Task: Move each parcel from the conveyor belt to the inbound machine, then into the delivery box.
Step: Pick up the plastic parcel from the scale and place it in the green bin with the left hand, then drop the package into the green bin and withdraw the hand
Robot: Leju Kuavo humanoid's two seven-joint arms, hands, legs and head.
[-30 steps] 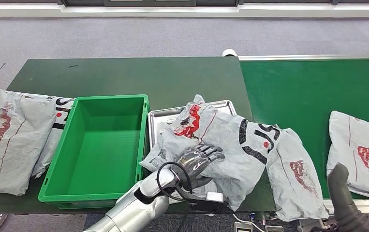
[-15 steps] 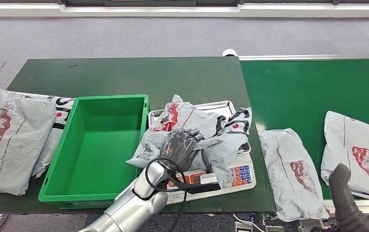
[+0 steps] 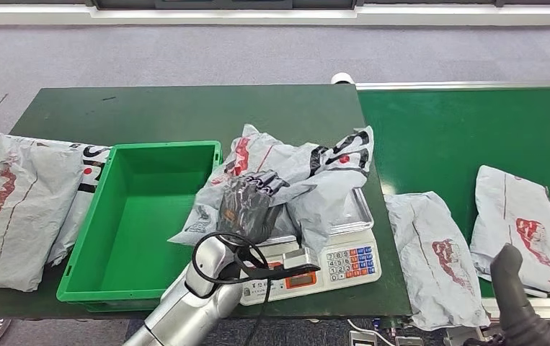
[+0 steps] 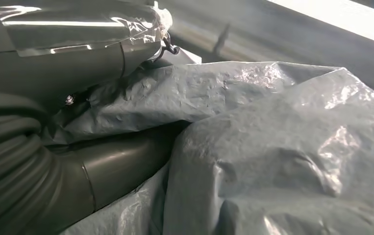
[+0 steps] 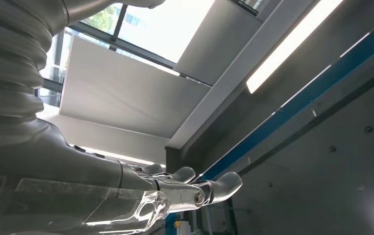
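1. Grey carpeted floor (image 3: 185, 54) stretches behind a dark green table (image 3: 185, 112).
2. A pale wall base strip (image 3: 272, 16) runs along the far edge.
3. Overhead, a long bright ceiling light (image 5: 292, 46) glows beside a blue ceiling stripe (image 5: 292, 105).

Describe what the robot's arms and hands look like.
The left arm is a silver metallic tube with a black cable looped at the wrist. Its left robot hand has dark grey fingers. The right robot hand is grey, with a ribbed cover and clear tape.
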